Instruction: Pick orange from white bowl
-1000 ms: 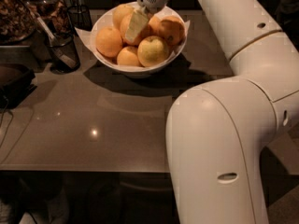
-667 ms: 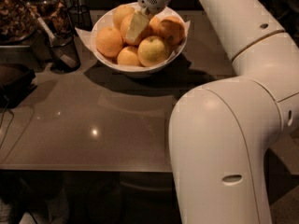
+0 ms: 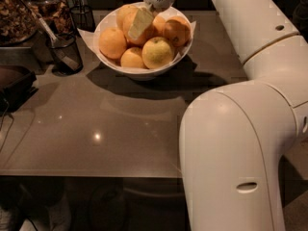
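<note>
The white bowl [image 3: 109,61] stands at the back of the table, lined with white paper, and holds several oranges. My gripper [image 3: 140,23] comes down from above into the middle of the pile. It rests on a large orange [image 3: 146,36] that it mostly covers. Another deep-orange fruit [image 3: 175,31] lies just right of it. A yellow-green tinged fruit [image 3: 157,52] is at the front. Paler oranges lie at the left [image 3: 113,43] and front left [image 3: 133,58].
Black wire-mesh cups [image 3: 65,52] with utensils stand left of the bowl. A container of brown snacks [image 3: 17,13] is at the far left. My arm's large white links [image 3: 240,148] fill the right side. The grey tabletop [image 3: 96,129] stretches out in front of the bowl.
The gripper stays on the same fruit in the bowl. The near arm link has shifted slightly to the right. The fruit has not moved.
</note>
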